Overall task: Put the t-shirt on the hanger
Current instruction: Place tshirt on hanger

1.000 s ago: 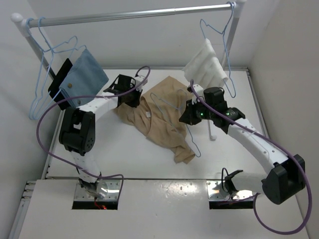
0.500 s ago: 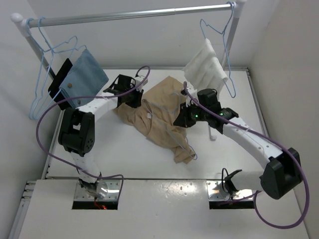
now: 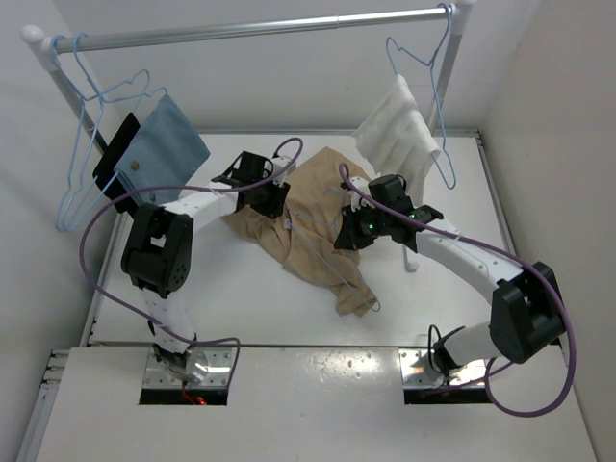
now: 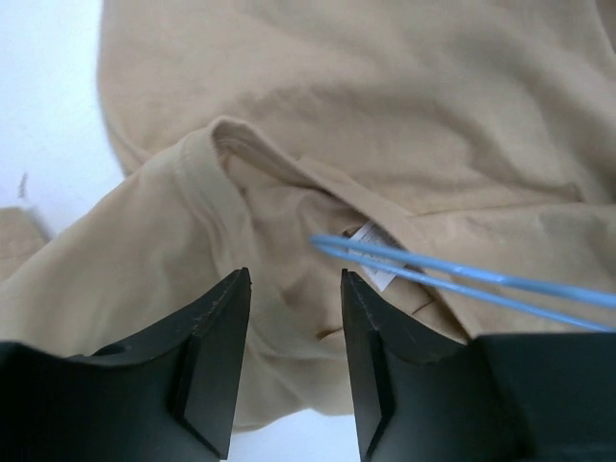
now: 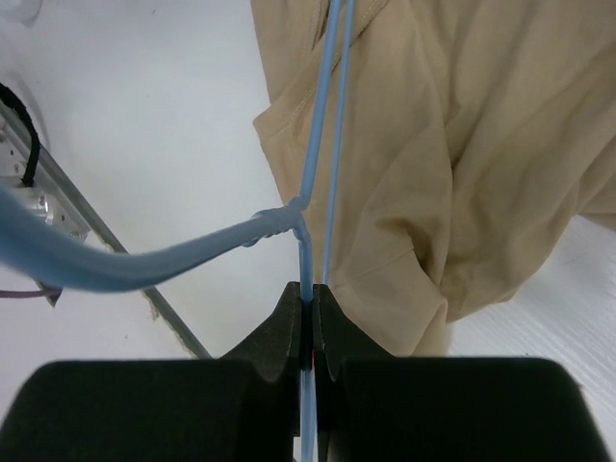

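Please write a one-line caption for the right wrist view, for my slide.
Right gripper shut on the light-blue hanger, its wires lying across the tan t-shirt on the table.

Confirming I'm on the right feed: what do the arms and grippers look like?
The left arm and right arm have white links and bulky black joints. A purple cable loops along each from base to wrist. Small green lights glow near the right wrist. The left gripper and right gripper each have two matte black, angular fingers.

Robot lab booth: white walls, white table, clothes rail.
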Robot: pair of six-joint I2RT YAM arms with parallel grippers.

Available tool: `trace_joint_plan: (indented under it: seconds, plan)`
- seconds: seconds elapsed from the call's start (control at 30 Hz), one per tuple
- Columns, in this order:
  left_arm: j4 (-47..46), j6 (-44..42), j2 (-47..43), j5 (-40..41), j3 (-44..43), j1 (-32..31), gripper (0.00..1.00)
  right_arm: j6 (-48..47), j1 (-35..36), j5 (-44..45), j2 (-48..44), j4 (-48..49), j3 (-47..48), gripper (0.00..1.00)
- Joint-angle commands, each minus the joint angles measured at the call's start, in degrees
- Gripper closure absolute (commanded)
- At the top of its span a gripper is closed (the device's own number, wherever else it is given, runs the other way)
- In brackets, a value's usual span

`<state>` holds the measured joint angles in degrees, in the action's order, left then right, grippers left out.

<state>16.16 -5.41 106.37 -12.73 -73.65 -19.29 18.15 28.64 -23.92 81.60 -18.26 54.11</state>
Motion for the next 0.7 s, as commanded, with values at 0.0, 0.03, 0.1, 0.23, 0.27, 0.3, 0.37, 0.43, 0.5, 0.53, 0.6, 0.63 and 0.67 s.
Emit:
trace_joint_plan:
  seconds: [0.0, 0.03, 0.1, 0.23, 0.27, 0.3, 0.37, 0.43, 0.5, 0.53, 0.6, 0.63, 0.67]
  plan:
    - [-2.0, -0.6, 2.2, 1.3, -1.5, -1.6, 0.52, -0.6, 0.2, 0.5, -0.7, 1.6, 0.8, 1.00]
    - [-2.0, -1.2, 2.2, 2.1, -1.5, -1.6, 0.52, -0.6, 0.2, 0.5, -0.7, 1.6, 0.8, 1.00]
    - [-2.0, -2.8, 2.9, 4.0, -1.5, -1.6, 0.55, -0.6, 0.2, 0.5, 0.0, 1.0, 0.8, 1.00]
    - [-2.6, -5.1, 2.9, 7.2, 0.2, -1.6, 0.63, -0.6, 0.2, 0.5, -0.6, 1.0, 0.8, 1.00]
    - [-2.6, -5.1, 2.4, 7.9, 0.2, -1.6, 0.63, -0.6, 0.2, 0.5, -0.6, 1.0, 0.8, 1.00]
    - [-2.6, -5.1, 2.4, 8.4, 0.2, -1.6, 0.64, -0.6, 0.2, 0.5, -0.6, 1.0, 0.8, 1.00]
    - [-2.6, -5.7, 1.7, 8.9, 0.7, -1.6, 0.66, -0.6, 0.2, 0.5, -0.6, 1.0, 0.8, 1.00]
    - [-2.6, -5.7, 1.2, 9.6, 0.7, -1.6, 0.66, -0.6, 0.2, 0.5, -0.6, 0.5, 1.4, 1.00]
    - [-2.6, -5.7, 1.2, 11.3, 0.7, -1.6, 0.63, -0.6, 0.2, 0.5, -0.6, 0.5, 1.4, 1.00]
    - [-2.6, -5.7, 1.2, 11.3, 1.2, -1.6, 0.59, -0.6, 0.2, 0.5, -0.6, 0.5, 1.4, 1.00]
    - [-2.6, -7.0, 1.2, 12.5, 1.2, -1.6, 0.59, -0.6, 0.2, 0.5, 0.0, 0.5, 1.4, 1.00]
    - [-2.6, -7.0, 1.2, 12.5, 1.8, -1.6, 0.62, -0.6, 0.2, 0.5, 0.0, 0.5, 1.4, 1.00]
    - [-2.6, -7.6, 1.2, 12.5, 1.8, -1.6, 0.66, -0.6, 0.2, 0.0, 0.0, 0.5, 1.4, 1.00]
